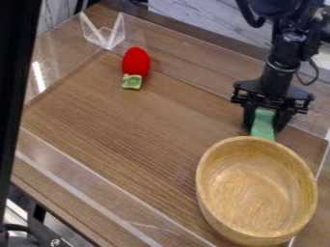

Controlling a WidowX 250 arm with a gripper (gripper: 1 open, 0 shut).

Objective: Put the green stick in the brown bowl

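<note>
At far left a red strawberry-like toy (135, 64) lies clear of my work. To the right, my black gripper (267, 121) points down, jaws closed around the small light-green rectangular stick (264, 124) on the tabletop. I should lift straight, then release over the round light-brown wooden bowl (257, 188) just nearer.

My arm comes down from the top right, wrist vertical, my gripper (265, 123) pointing straight down at the table. My two dark fingers (250, 119) stand partly apart, one on each side of the green stick (264, 124) between them.
</note>
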